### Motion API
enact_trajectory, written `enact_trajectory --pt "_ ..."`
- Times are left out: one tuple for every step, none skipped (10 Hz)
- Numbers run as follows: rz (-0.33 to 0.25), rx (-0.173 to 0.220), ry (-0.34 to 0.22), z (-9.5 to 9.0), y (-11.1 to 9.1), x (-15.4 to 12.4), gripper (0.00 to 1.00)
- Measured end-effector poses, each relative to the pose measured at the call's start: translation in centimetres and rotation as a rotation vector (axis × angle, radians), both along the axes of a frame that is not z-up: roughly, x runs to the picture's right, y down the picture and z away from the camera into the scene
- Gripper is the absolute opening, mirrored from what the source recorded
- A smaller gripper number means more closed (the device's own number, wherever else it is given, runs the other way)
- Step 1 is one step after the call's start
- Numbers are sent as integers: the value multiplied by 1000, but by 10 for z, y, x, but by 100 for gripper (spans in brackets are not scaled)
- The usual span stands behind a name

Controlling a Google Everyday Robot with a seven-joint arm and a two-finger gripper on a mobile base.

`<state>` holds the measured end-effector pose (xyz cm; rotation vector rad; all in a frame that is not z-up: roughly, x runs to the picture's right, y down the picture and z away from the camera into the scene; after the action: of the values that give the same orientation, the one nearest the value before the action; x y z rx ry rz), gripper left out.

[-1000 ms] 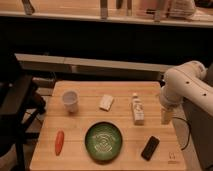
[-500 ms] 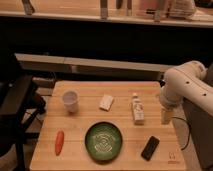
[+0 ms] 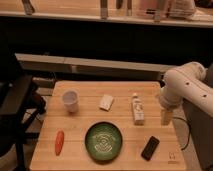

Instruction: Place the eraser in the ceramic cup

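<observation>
The eraser (image 3: 150, 148), a flat black block, lies near the front right corner of the wooden table (image 3: 95, 89). At the back left of the table the white ceramic cup (image 3: 70, 100) stands upright. My gripper (image 3: 166, 117) hangs from the white arm over the table's right edge, pointing down. It is behind the eraser and far to the right of the cup. The gripper is open and holds nothing.
A green patterned bowl (image 3: 88, 136) sits front centre. A small pale block (image 3: 106, 102) lies behind it. A small lying bottle (image 3: 137, 109) is just left of the gripper. A red elongated item (image 3: 59, 142) lies front left. Dark furniture (image 3: 15, 110) stands beside the table's left edge.
</observation>
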<state>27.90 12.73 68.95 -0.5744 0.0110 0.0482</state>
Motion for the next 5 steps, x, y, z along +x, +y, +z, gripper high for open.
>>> enact_trajectory --pt "9 -5 -13 6 15 -3 80" --pt "15 -8 -22 10 27 -6 80" --pt "17 -12 -26 12 33 -6 80" --pt "19 -15 -35 12 36 -8 80" --pt "17 -20 -45 11 39 -9 80"
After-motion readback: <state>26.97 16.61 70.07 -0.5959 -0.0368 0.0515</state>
